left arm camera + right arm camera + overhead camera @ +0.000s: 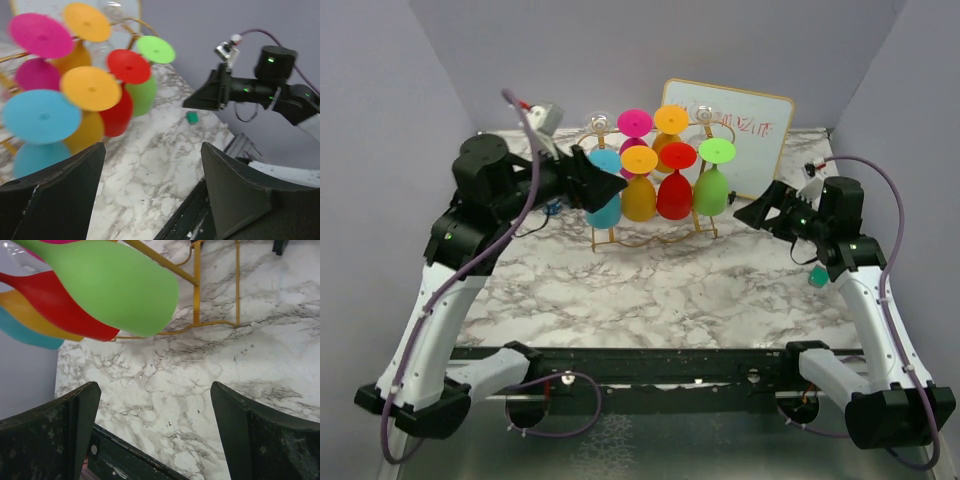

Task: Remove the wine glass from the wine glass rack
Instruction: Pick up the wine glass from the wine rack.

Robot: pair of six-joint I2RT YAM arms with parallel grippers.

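The wine glass rack (196,295) stands toward the back of the marble desk (670,290), and 6 coloured glasses hang from it upside down, feet up and bowls down, because each wide foot sits on top of the wire rails while the stem drops between them. The blue wine glass (42,116) hangs at the rack's left end, the easiest one for the left arm to reach, and it looks like the one to take. Next to it in the front row hang the yellow glass (639,195), the red glass (675,195) and the green glass (115,285), packed close together, with a magenta glass (634,123) and an orange glass (671,119) behind. The left gripper (151,150) is well above the blue bowl, its jaws spread apart with nothing between them; the bowl sits off to one finger's side, so I judge the approach is not yet lined up. Since the foot rests on the rails, the glass probably has to slide along them to the open end, not pull straight down. The right gripper (155,387) hangs near the green glass at the other end, clear of it, jaws wide and empty, likely waiting out of the way. A whiteboard (750,130) leans behind the rack.
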